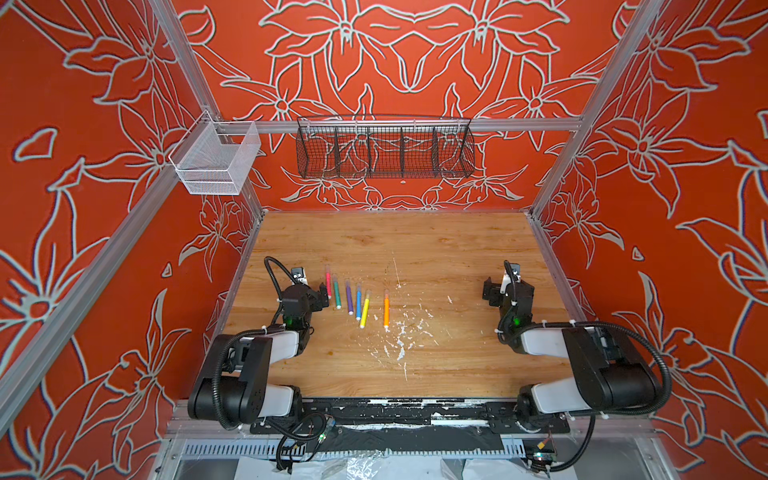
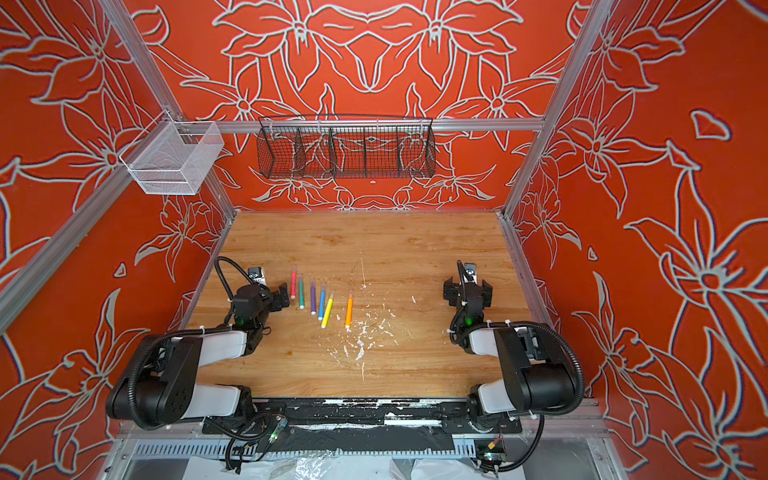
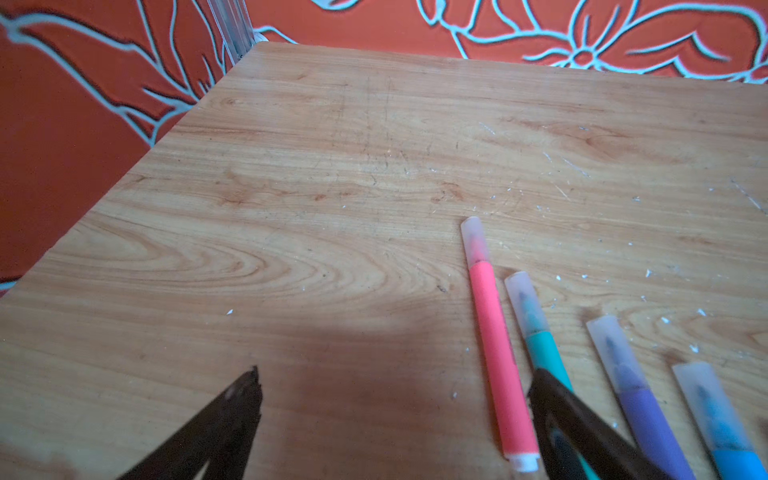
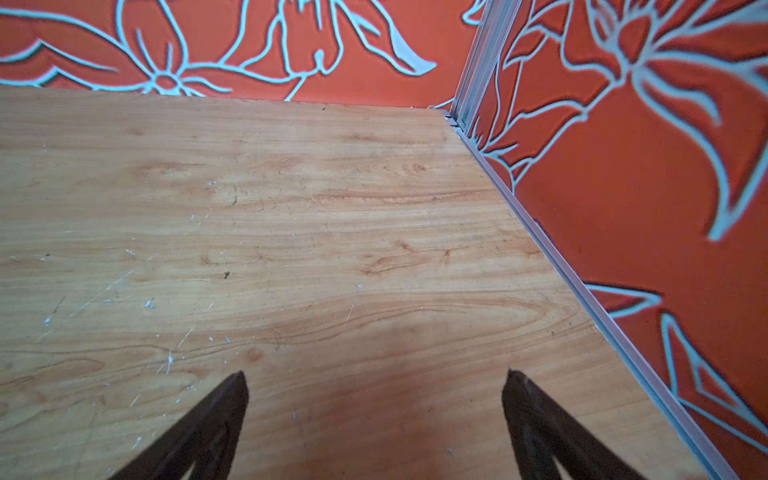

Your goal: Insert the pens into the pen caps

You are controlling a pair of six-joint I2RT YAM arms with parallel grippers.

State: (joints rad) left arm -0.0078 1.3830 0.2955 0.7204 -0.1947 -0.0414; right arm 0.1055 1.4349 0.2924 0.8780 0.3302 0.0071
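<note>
Six pens lie side by side on the wooden table (image 1: 436, 249), left of its middle: pink-red (image 1: 328, 283), green (image 1: 337, 296), purple (image 1: 349, 300), blue (image 1: 358, 302), yellow (image 1: 364, 312) and orange (image 1: 386, 312). Each has a translucent pen cap on its far end, as on the pink-red (image 3: 474, 239), green (image 3: 527, 301), purple (image 3: 611, 345) and blue (image 3: 702, 395) pens. My left gripper (image 3: 395, 374) hangs open just left of the row, with the pink-red pen (image 3: 498, 353) lying beside one finger (image 3: 557, 407), untouched. My right gripper (image 4: 376, 374) stands open over bare wood at the right (image 1: 508, 291).
White paint flecks (image 1: 399, 340) are scattered right of the pens. A black wire basket (image 1: 384, 151) and a white mesh bin (image 1: 216, 160) hang on the back frame. Red patterned walls and aluminium rails (image 4: 582, 282) close in the table on three sides.
</note>
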